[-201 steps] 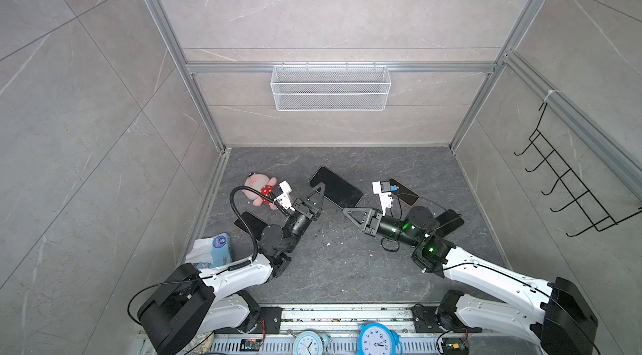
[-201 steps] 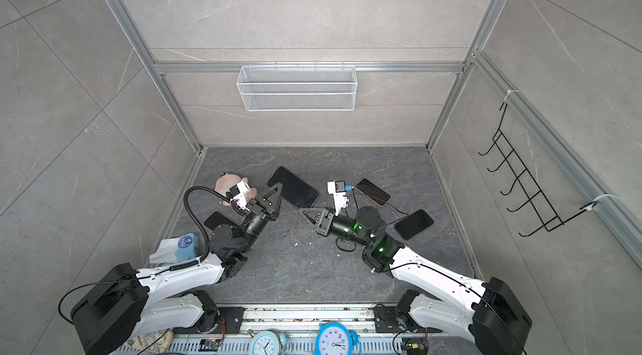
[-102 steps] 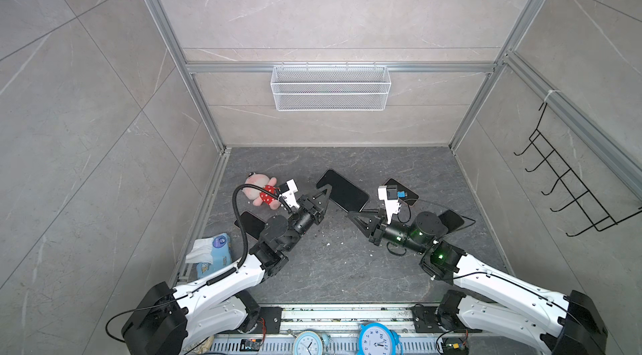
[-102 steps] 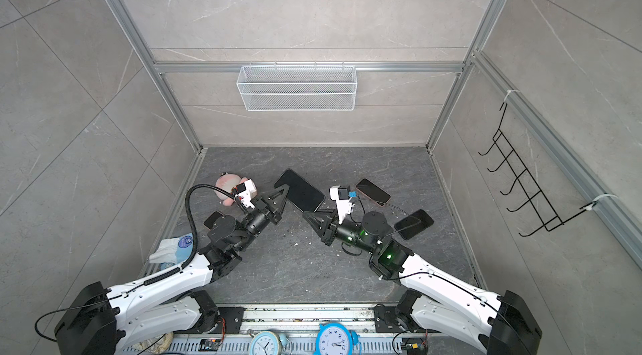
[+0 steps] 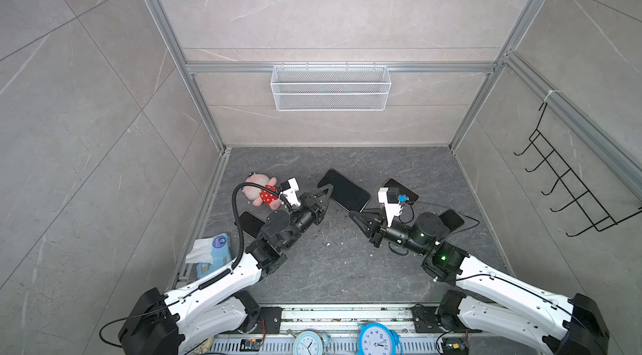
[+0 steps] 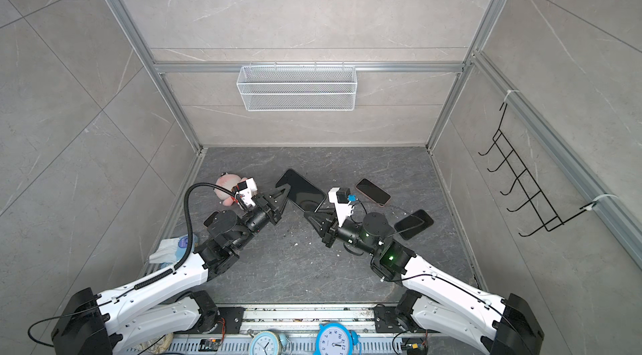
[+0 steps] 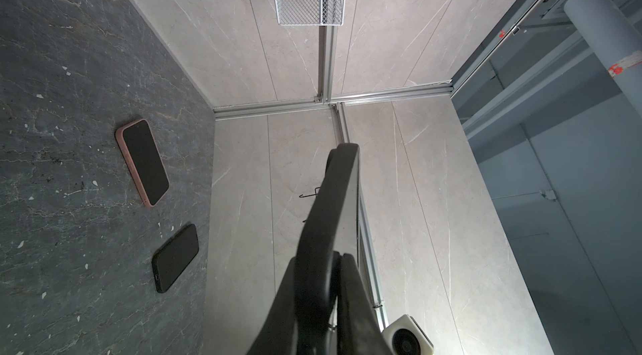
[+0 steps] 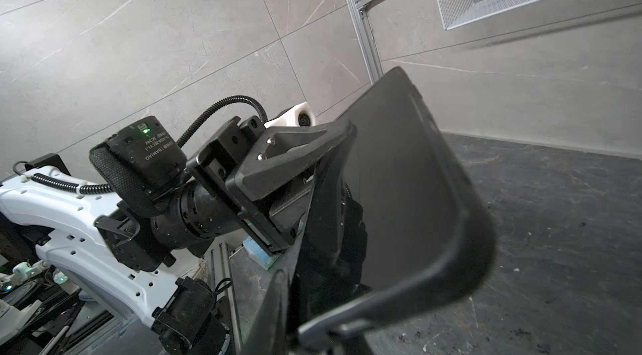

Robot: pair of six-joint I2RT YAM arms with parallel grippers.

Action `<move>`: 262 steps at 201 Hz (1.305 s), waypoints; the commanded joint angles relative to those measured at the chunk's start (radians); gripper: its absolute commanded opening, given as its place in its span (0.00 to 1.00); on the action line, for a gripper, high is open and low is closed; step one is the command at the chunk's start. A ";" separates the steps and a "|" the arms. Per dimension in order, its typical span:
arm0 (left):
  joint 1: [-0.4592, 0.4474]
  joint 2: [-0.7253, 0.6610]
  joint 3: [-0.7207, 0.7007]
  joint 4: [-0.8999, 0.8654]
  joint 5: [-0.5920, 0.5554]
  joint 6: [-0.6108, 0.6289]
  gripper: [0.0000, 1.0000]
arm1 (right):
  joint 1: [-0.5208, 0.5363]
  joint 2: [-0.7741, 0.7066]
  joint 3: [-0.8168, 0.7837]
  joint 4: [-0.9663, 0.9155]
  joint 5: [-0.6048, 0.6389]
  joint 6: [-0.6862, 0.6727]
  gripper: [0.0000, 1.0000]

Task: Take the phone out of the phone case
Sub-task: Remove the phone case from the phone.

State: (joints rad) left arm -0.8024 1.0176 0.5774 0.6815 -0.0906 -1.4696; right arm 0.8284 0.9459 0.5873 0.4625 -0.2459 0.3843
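Observation:
A phone [image 5: 344, 190] [image 6: 301, 190] in a black phone case [image 7: 321, 228] hangs tilted above the dark floor, held from both ends. My left gripper [image 5: 327, 194] [image 6: 286, 194] [image 7: 335, 266] is shut on one short end, one finger on the case back and one on the screen side. My right gripper [image 5: 355, 214] [image 6: 310, 214] [image 8: 298, 318] is starting to open on the opposite corner, where the case rim [image 8: 465, 231] bends away from the dark screen [image 8: 399, 179]. The left gripper [image 8: 333, 134] also shows in the right wrist view.
On the floor lie a pink-cased phone [image 5: 399, 190] [image 7: 144, 162], a black phone [image 5: 451, 219] [image 7: 175, 257], another black phone [image 5: 250, 223], a plush toy [image 5: 260, 190] and a wipes pack [image 5: 212, 252]. A wire basket [image 5: 330, 87] hangs on the back wall, hooks [image 5: 569, 190] on the right.
Both grippers have carried the cased phone slightly right. The right arm's wrist has turned. The left stays shut, the right is starting to open.

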 commanded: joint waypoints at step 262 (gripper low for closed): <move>0.021 0.006 -0.021 0.227 -0.037 0.183 0.00 | -0.019 -0.087 -0.049 -0.101 0.065 0.064 0.76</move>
State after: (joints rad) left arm -0.7837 1.0557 0.5396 0.7616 -0.1528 -1.3540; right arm 0.8093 0.8951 0.5121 0.3580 -0.1329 0.3950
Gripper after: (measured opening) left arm 0.120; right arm 0.756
